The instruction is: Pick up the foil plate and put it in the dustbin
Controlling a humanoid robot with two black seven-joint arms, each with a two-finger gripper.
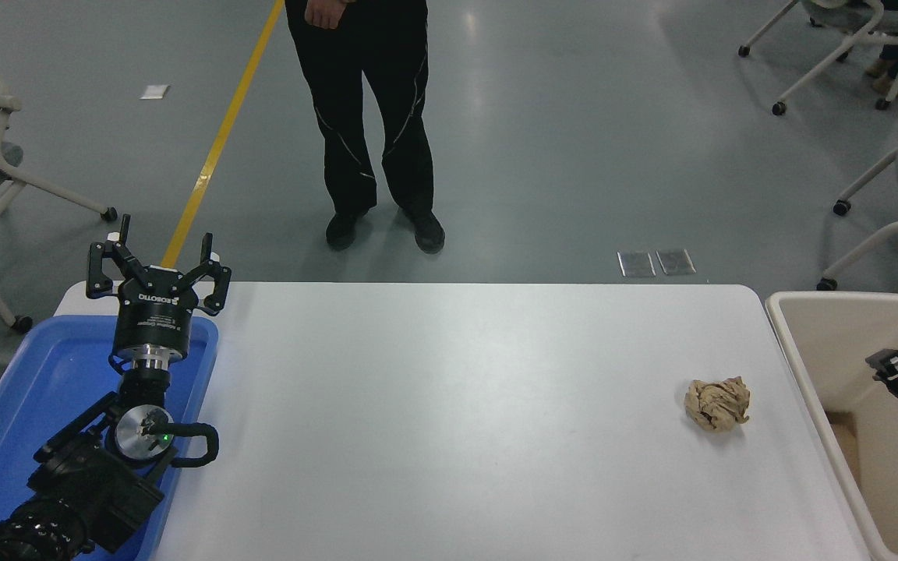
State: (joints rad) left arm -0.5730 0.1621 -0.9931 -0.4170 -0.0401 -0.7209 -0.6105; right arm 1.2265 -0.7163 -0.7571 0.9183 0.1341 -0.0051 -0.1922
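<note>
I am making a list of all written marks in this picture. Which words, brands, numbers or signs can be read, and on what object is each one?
"ROBOTIQ": white brand print on the black body of the left gripper, seen upside down from the head view.
Small white lines of print below it on the same gripper body: too small to read.
No other readable text on the white table, the dustbin or the floor.
</note>
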